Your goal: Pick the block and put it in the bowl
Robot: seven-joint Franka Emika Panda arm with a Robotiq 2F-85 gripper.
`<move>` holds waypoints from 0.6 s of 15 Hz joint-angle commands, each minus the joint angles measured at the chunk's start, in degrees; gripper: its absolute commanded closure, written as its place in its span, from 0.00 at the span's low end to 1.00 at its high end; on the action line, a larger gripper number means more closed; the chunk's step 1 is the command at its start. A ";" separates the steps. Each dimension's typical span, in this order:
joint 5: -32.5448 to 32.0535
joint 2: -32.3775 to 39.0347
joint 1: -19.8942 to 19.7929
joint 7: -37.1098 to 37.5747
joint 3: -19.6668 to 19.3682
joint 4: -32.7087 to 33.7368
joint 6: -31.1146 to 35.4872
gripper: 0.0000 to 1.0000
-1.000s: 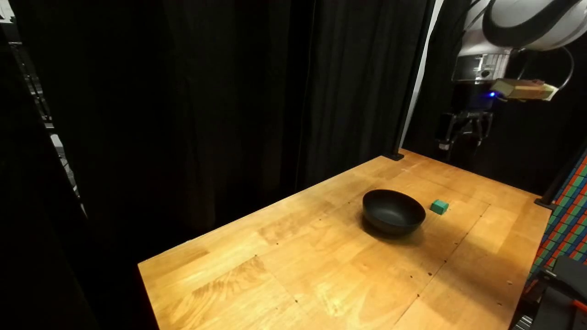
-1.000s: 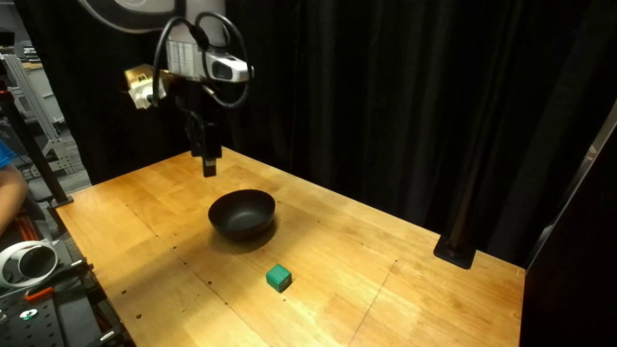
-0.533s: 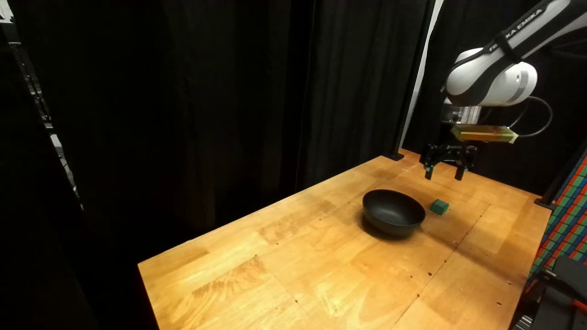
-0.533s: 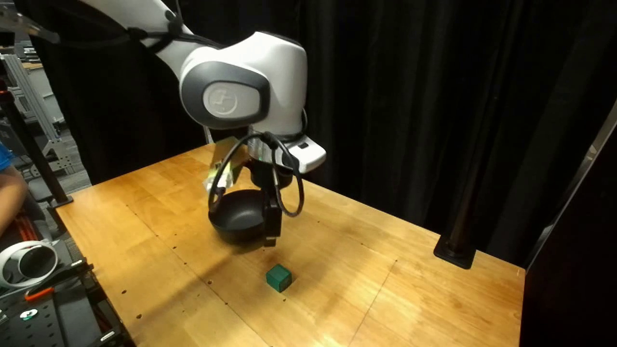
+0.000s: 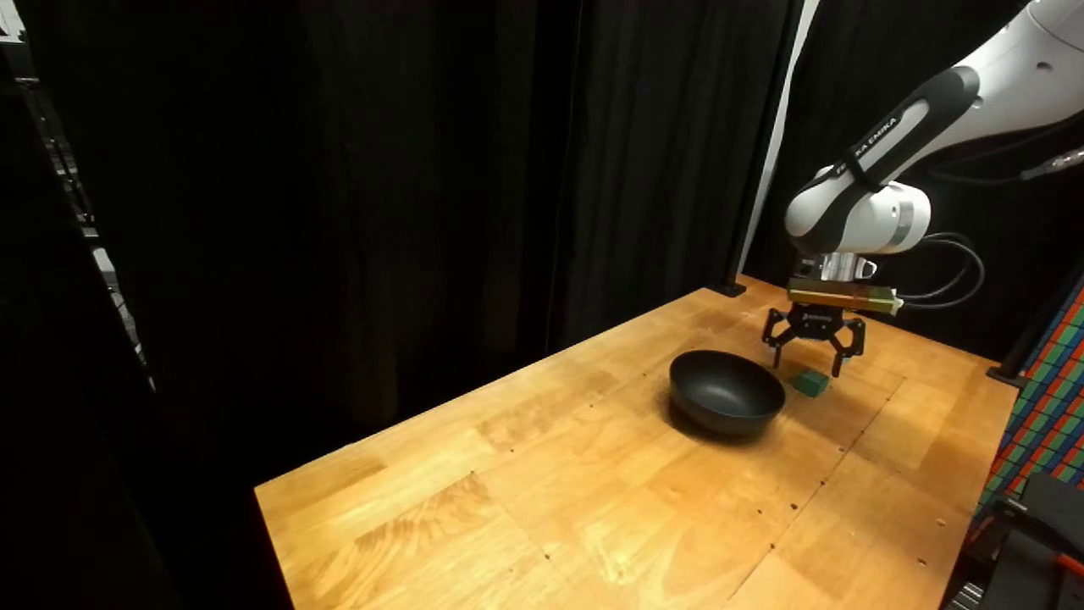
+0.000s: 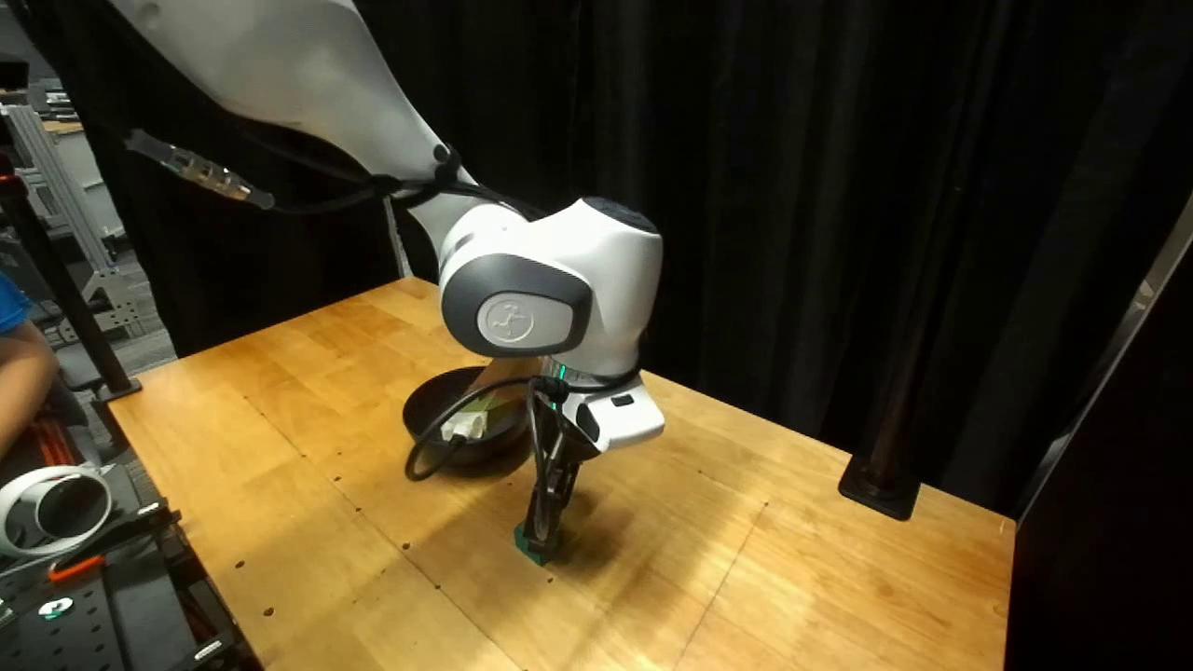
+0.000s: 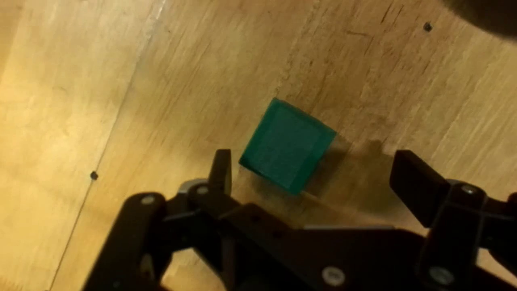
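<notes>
The block (image 5: 811, 383), a small green cube, lies on the wooden table beside the bowl. It also shows in the wrist view (image 7: 286, 147), turned at an angle to the jaws. The black bowl (image 5: 724, 396) stands close by and looks empty. It also shows in an exterior view (image 6: 431, 410), partly hidden by the arm and its cable. My gripper (image 5: 806, 364) points down just above the block, its jaws apart. In the wrist view the gripper (image 7: 313, 161) is open, with the block nearer the left finger (image 7: 220, 169). In an exterior view a finger partly covers the block (image 6: 524, 541).
The wooden table (image 5: 593, 491) has a black post base (image 6: 879, 485) at its edge. Black curtains hang behind. A side stand with a white roll (image 6: 23, 513) and a person's arm (image 6: 20, 373) are beside the table. A cable loops from the wrist.
My arm has come down and over the table, from high above to just over the block. The gripper is open throughout the last half second. The block and bowl have not moved.
</notes>
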 commanded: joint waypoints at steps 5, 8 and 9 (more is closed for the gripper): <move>4.14 2.64 0.77 10.55 -1.66 2.36 -1.65 0.41; 4.78 0.87 0.63 12.65 -1.40 1.89 -4.03 0.65; 4.84 0.08 0.69 13.17 -1.35 1.89 -5.07 0.73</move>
